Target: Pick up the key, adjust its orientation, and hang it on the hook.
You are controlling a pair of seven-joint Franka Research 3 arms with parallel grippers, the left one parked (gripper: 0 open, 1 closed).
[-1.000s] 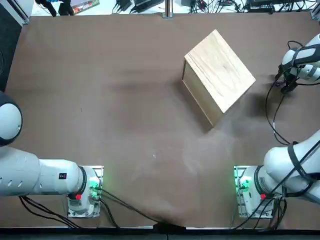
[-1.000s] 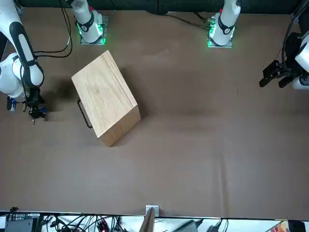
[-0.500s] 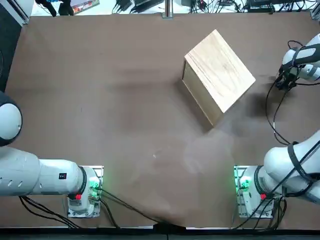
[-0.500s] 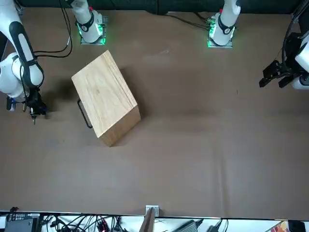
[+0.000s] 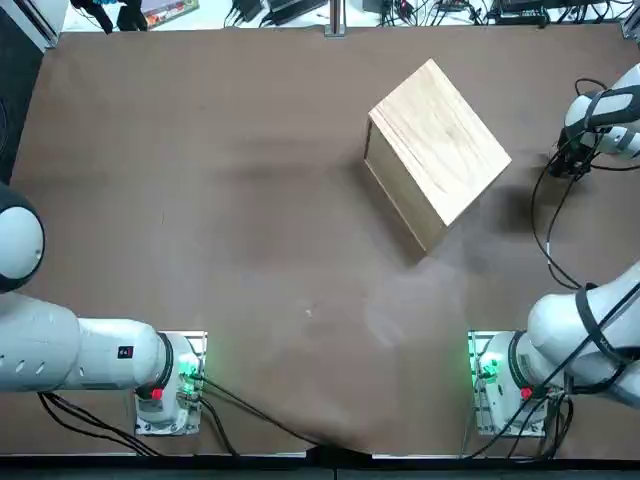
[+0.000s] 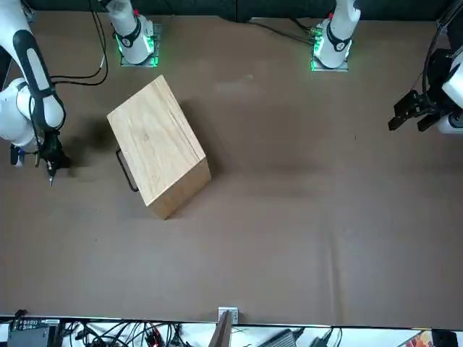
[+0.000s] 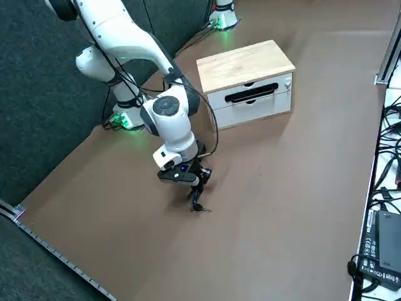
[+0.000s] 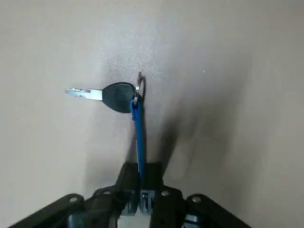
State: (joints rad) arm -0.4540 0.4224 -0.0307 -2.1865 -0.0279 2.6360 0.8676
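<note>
Your top view looks down on the worktop [image 5: 300, 250] from overhead, bases nearest you; your front view faces you from across it; your right side view looks diagonally down from beyond the hand's [image 7: 198, 199] outer side; your wrist view is nearest, looking along the hand at close range; the first three share the wooden box [image 5: 440, 150] inward of the hand.
</note>
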